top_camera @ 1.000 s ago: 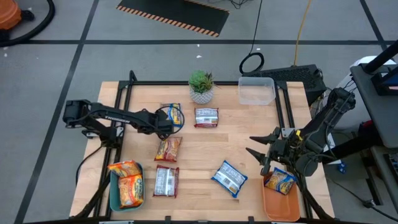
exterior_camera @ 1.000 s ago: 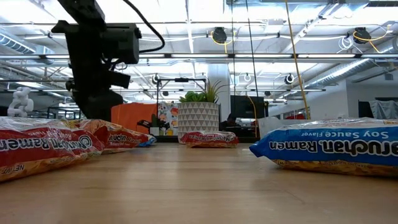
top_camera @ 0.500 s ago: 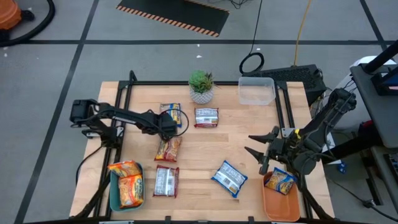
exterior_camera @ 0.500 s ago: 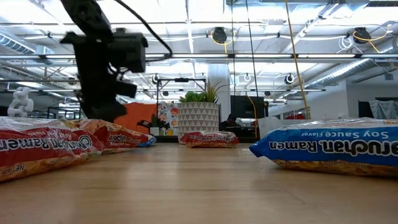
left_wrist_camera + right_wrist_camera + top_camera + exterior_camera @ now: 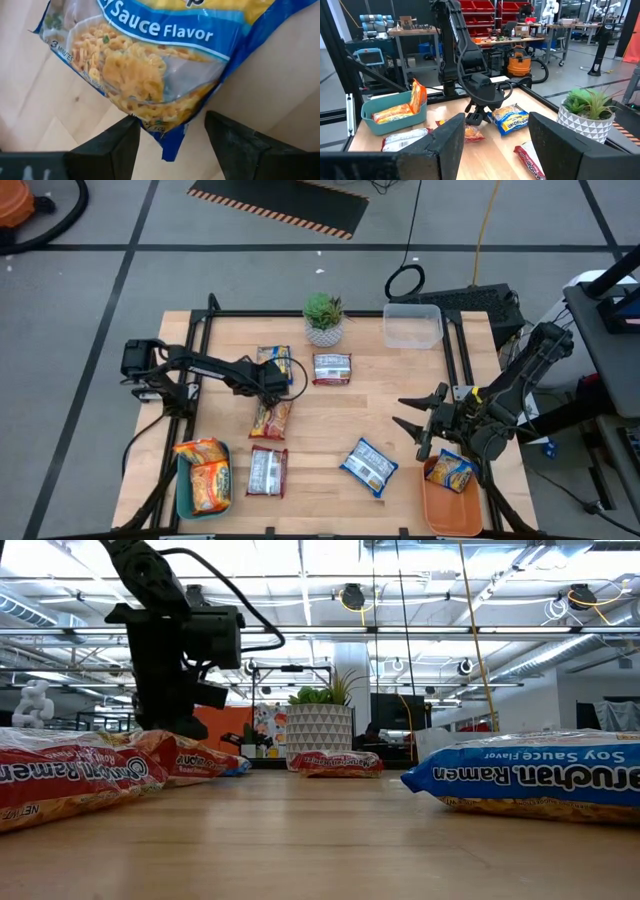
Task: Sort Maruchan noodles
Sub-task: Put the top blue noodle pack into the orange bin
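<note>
Teal tray: front left corner of the table, two orange packets sitting in it.
Left gripper: over the near end of the yellow-and-blue packet at the back left; fingers apart, straddling the packet's blue corner, nothing pinched.
Orange-red packet: lying just in front of the left gripper, flat on the wood.
Dark red packet: white label up, at the front, just beside the teal tray.
Second dark red packet: mid-back, just in front of the potted plant.
Blue-white packet: front centre, tilted, on its own.
Clear tub: back right.
Right gripper: hanging off the right side, fingers spread wide and empty.
Orange tray: front right corner, one yellow-and-blue packet inside.
</note>
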Controlling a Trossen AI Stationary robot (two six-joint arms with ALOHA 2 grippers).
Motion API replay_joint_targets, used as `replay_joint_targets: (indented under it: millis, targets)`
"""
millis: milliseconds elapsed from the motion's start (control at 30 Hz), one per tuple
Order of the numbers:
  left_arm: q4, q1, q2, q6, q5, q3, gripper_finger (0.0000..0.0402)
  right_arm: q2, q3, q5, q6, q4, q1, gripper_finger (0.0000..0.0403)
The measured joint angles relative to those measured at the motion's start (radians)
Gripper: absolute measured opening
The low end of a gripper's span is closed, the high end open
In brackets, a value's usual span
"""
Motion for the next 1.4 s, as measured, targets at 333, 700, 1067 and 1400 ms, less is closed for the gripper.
replay_joint_targets:
  millis: [333, 700, 1067, 1400]
  targets:
    - [0.005, 0.000, 0.001, 0.021, 0.012, 0.000, 0.0208, 0.001, 0.000, 0.000, -0.003, 0.003, 0.000, 0.0210]
    - [0.054, 0.000, 0.005, 0.091, 0.042, -0.003, 0.0043, 0.001, 0.000, 0.001, -0.004, 0.003, 0.000, 0.0210]
    - [-0.039, -0.020, 0.007, 0.153, -0.002, 0.039, 0.0008, 0.001, 0.000, 0.002, -0.018, 0.003, 0.000, 0.0210]
    - [-0.110, -0.099, 0.007, 0.154, -0.081, 0.145, 0.0007, 0.001, 0.000, 0.002, -0.014, 0.003, 0.000, 0.0210]
